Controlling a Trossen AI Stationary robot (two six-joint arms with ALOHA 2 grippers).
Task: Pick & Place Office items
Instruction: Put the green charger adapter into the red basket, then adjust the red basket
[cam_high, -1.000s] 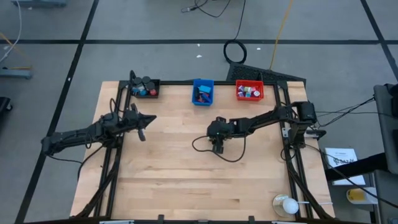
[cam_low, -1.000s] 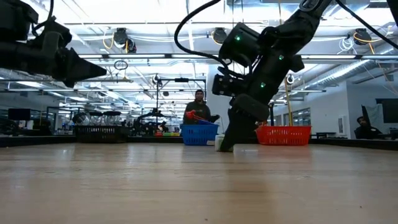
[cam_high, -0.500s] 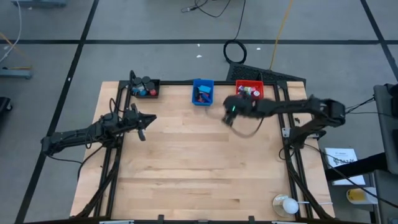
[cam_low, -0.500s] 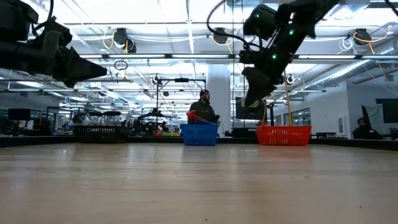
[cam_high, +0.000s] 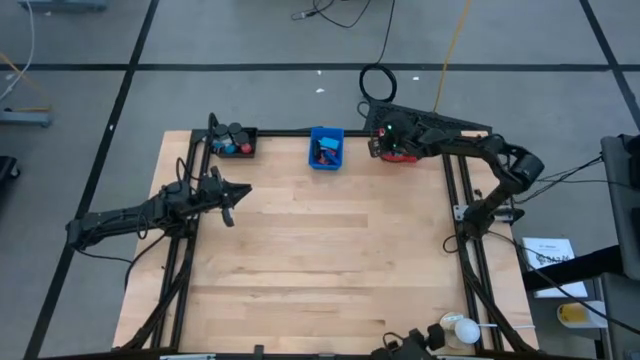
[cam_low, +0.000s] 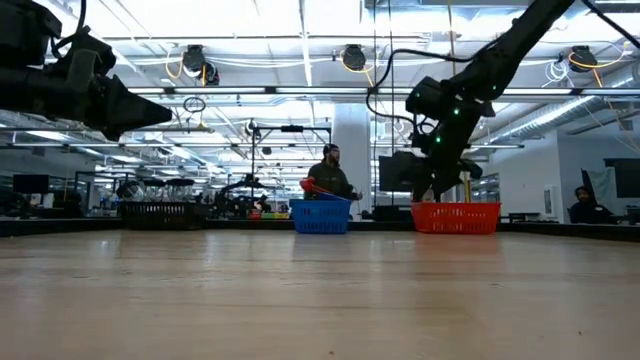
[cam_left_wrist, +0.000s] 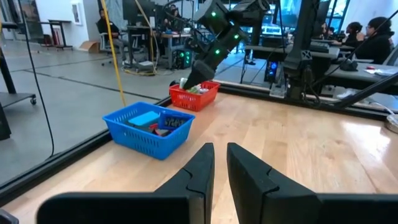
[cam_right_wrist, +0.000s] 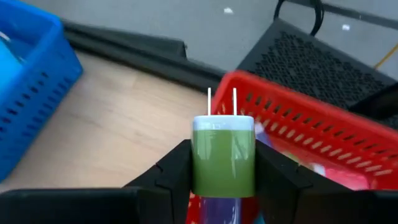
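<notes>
Light wooden tabletop (cam_high: 300, 260) on a grey floor; a person (cam_low: 328, 178) stands in the workshop beyond. Right claw (cam_high: 378, 143), at 1 o'clock above the red bin (cam_right_wrist: 323, 134), clamps a green plug (cam_right_wrist: 224, 155). Left claw (cam_left_wrist: 219, 163), at 9 o'clock, has fingers nearly together, empty.

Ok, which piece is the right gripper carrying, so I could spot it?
Find the red bin at the table's far edge. The right gripper holds a green plug above its rim. Two metal prongs on a white cap set it apart.
</notes>
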